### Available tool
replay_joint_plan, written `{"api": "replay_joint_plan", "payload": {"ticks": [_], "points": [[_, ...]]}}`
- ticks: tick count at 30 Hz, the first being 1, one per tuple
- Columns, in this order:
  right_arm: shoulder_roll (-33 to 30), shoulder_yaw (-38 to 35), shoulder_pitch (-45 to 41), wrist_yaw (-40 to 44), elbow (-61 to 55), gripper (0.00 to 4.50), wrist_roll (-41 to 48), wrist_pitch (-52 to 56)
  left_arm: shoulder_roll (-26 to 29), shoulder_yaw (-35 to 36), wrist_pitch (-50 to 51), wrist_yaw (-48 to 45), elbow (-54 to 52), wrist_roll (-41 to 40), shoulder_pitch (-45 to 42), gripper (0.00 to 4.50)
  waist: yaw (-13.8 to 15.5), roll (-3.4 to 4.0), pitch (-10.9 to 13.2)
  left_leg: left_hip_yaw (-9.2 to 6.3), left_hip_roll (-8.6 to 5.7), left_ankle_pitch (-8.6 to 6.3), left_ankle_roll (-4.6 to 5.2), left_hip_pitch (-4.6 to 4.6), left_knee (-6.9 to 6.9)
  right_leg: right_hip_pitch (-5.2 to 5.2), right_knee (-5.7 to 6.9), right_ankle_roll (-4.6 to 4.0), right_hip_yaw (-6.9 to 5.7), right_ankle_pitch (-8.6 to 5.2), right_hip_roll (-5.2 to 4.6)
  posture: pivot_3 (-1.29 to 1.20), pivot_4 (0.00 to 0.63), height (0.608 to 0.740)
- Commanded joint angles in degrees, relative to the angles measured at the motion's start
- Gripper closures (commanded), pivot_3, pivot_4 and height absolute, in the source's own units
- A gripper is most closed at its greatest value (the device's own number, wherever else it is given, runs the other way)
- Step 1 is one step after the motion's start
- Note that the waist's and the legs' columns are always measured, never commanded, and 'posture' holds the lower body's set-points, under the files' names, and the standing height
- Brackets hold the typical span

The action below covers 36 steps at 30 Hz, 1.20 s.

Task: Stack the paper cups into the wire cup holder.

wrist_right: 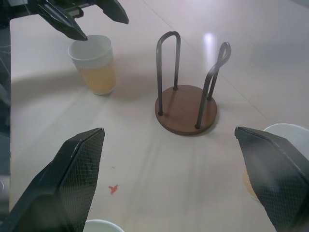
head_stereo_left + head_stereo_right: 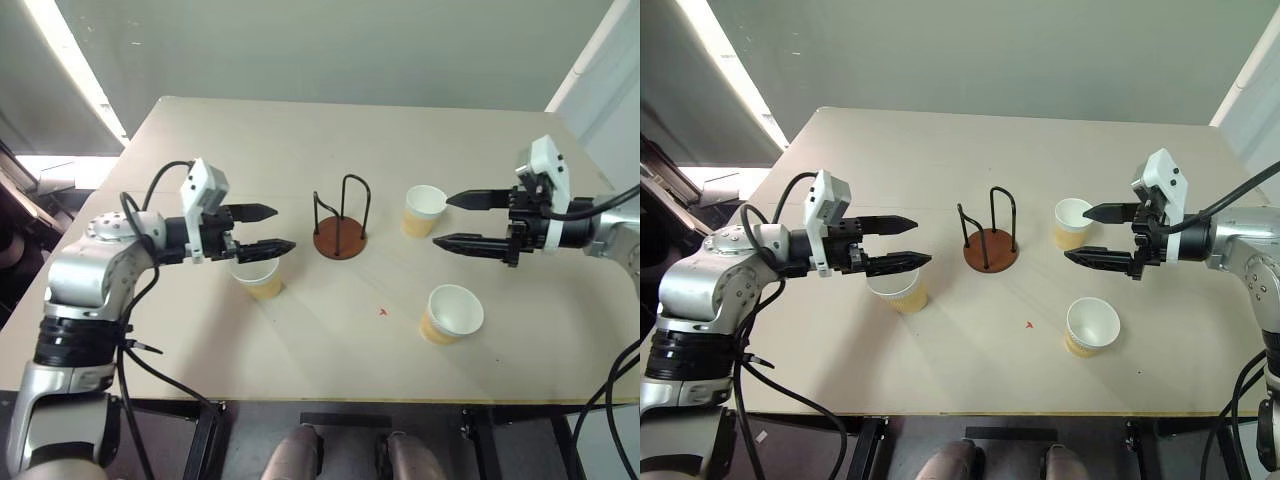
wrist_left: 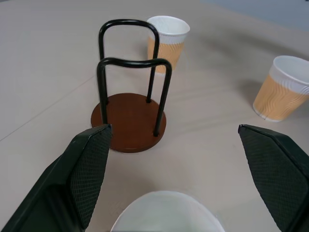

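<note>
Left eye view: holder (image 2: 340, 236) upright, arches pointing up; three cups (image 2: 451, 312) upright around it. Left hand (image 2: 263, 229) and right hand (image 2: 455, 220) wide open, empty.

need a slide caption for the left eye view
Both open grippers, left and right, hover over a table with an empty wire holder and three upright, unstacked paper cups.
</note>
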Motion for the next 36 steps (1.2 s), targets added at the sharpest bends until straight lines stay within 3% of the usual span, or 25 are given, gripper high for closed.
{"api": "replay_joint_plan", "payload": {"ticks": [1, 15, 36], "points": [[-1.5, -3.0, 0.1, -0.6, -2.2, 0.00, 1.0, 0.0, -1.2, -1.2, -0.9, -0.1, 0.4, 1.3, -2.4, 0.00, 0.0, 0.00, 0.0, 0.00, 0.00, 0.00, 0.00, 0.00, 0.00, 0.01, 0.00, 0.00, 0.00, 0.00, 0.00, 0.00, 0.150, 0.740], [-1.8, -4.0, 1.5, -2.3, -3.5, 0.00, 1.8, 0.4, -12.1, -5.4, -5.6, 7.5, 7.5, 9.2, -7.1, 0.00, 0.1, -0.01, 0.0, 0.00, 0.01, 0.00, 0.01, 0.02, 0.02, 0.06, 0.02, 0.02, -0.01, 0.01, 0.00, 0.00, 0.150, 0.740], [-1.8, -3.9, 2.0, 0.0, -8.2, 0.00, 7.1, 0.6, -18.4, -7.1, -12.2, 8.9, 17.0, 15.1, -11.1, 0.00, 0.3, -0.01, 0.0, 0.02, -0.01, 0.01, 0.02, 0.05, 0.04, 0.11, 0.02, 0.04, 0.00, 0.02, 0.00, 0.00, 0.150, 0.740]]}}
